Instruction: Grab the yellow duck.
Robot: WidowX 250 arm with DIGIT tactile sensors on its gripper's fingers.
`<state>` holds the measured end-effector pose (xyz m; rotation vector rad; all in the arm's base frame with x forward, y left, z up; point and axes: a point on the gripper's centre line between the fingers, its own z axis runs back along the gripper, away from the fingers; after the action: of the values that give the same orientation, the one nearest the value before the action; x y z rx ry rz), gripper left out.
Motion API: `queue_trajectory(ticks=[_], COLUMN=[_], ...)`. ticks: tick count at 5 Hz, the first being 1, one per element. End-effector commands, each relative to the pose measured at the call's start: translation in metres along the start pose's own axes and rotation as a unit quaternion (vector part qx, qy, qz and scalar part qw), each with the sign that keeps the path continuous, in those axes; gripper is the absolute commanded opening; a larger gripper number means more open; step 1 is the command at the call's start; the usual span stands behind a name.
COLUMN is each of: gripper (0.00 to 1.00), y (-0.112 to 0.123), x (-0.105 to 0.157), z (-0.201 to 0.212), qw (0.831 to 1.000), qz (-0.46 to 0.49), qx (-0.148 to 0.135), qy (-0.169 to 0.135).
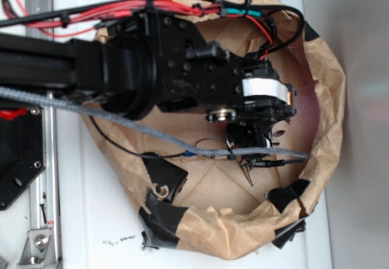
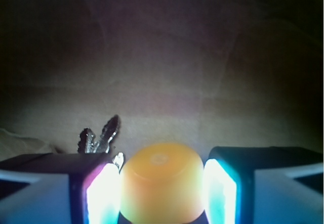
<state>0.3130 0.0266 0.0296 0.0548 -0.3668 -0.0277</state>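
Nearest the wrist lens: duck [image 2: 161, 183], glossy and rounded, wedged between the two lit fingers [image 2: 104, 196], pads seemingly touching both flanks. Narrowed to the duck's width, apparently clamped on it, though glare blurs the contact. Risk from here: slick curved body squirting out if squeezed off-centre or lifted fast. Keys [image 2: 99, 137] just beside the left pad, liable to snag and ride up. From outside, duck hidden under the arm inside the paper nest [image 1: 328, 99].

You've got a white tabletop [image 1: 91, 220] under a crumpled brown paper ring [image 1: 328, 99] patched with black tape [image 1: 164, 214], a metal rail [image 1: 45, 178] on the left, plain grey surface far right, dim wrist view.
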Motion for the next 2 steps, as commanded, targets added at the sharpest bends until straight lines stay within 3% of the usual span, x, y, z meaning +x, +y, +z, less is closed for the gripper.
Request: queue_trajectory(ticks=[1,2], gripper=[0.0,0.0], y=[0.016,0.022], x=[0.012,0.02], z=[0.109,0.159], qw=[0.998,0.999], qz=[0.012,0.002], qx=[0.032,-0.025], qy=[-0.06,0.029])
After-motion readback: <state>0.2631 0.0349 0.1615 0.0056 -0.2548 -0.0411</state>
